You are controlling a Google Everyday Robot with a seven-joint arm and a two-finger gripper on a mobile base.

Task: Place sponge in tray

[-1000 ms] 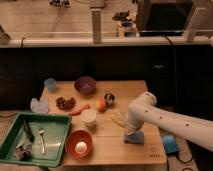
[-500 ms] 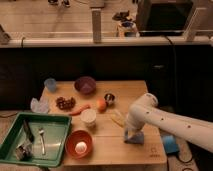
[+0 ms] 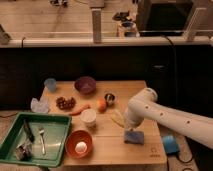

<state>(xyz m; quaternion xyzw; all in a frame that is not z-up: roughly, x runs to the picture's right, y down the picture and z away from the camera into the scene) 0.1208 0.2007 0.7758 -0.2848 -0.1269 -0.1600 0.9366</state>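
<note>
Robot at work on a cluttered bench: the blue sponge [image 3: 134,137] lies flat on the front right part of the wooden table [image 3: 107,146], well apart from the green tray [image 3: 54,135] at the table's front left corner. The gripper [image 3: 131,129] is right over the sponge's back edge, at the end of a white arm [image 3: 165,116] reaching in from the right. The arm's end covers it, so it cannot be told whether it is spread or closed.

A pale yellow banana [image 3: 117,119] lies just behind the sponge. Between sponge and tray stands an orange bowl [image 3: 80,145] with a white rounded item inside, just beside the tray's right rim, and a white cup [image 3: 88,117] stands behind the bowl. The tray holds a fork [image 3: 42,140], a dark utensil [image 3: 27,132] and a crumpled item [image 3: 22,152].

Farther back on the table are an orange fruit [image 3: 102,105], a carrot [image 3: 80,109], a small metal cup [image 3: 109,98], a purple bowl [image 3: 85,85], a dark red cluster [image 3: 65,103], a blue cup [image 3: 50,84] and a clear plastic piece [image 3: 39,105]. A brighter blue object [image 3: 170,144] sits beyond the table's right edge.
</note>
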